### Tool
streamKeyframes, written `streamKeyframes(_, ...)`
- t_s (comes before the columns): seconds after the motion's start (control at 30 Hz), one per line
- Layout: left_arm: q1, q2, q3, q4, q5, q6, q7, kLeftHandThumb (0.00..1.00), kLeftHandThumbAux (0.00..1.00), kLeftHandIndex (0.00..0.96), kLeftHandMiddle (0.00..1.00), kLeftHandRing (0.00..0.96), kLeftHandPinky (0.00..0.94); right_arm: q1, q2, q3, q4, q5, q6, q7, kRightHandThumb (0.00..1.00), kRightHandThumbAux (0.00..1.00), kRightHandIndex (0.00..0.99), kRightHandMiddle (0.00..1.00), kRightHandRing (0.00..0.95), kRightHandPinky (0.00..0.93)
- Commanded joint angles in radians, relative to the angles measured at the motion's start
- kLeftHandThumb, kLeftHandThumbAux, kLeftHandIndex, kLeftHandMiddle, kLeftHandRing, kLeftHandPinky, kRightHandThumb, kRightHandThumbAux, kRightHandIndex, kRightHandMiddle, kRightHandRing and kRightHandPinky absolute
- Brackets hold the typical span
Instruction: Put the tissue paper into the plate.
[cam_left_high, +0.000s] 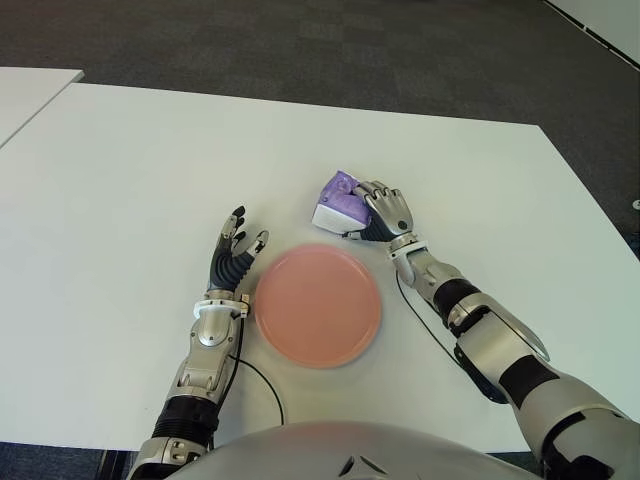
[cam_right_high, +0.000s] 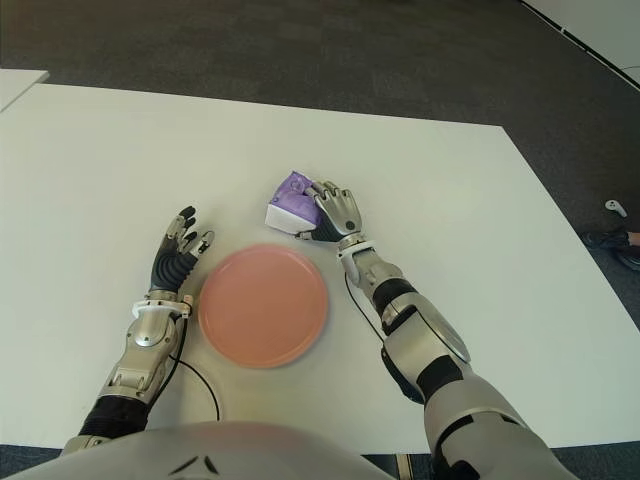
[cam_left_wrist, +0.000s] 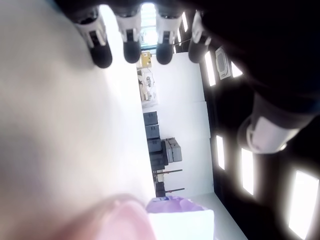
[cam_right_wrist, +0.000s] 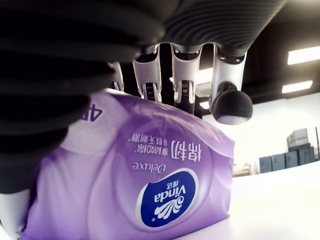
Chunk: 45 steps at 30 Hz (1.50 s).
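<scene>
A purple and white tissue pack (cam_left_high: 337, 201) sits on the white table (cam_left_high: 120, 200), just beyond the far right rim of the round pink plate (cam_left_high: 318, 305). My right hand (cam_left_high: 378, 212) is against the pack's right side. Its fingers (cam_right_wrist: 182, 82) curl over the top of the pack (cam_right_wrist: 150, 185) and the thumb presses the near side. The pack's base still touches the table. My left hand (cam_left_high: 238, 250) shows just left of the plate, fingers straight and spread, holding nothing.
A second white table's corner (cam_left_high: 30, 90) shows at the far left. Dark carpet (cam_left_high: 300, 40) lies beyond the table's far edge. A black cable (cam_left_high: 262, 385) runs on the table near the front edge, beside my left forearm.
</scene>
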Motion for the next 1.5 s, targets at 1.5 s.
streamKeyframes(1.5, -0.034, 0.023, 0.008, 0.116, -0.012, -0.013, -0.007, 0.051, 0.520, 0.000, 0.000, 0.000, 0.014, 0.106, -0.121, -0.329, -0.548, 0.107, -0.023, -0.011, 0.746, 0.709, 0.441, 0.898, 0.892, 0.879)
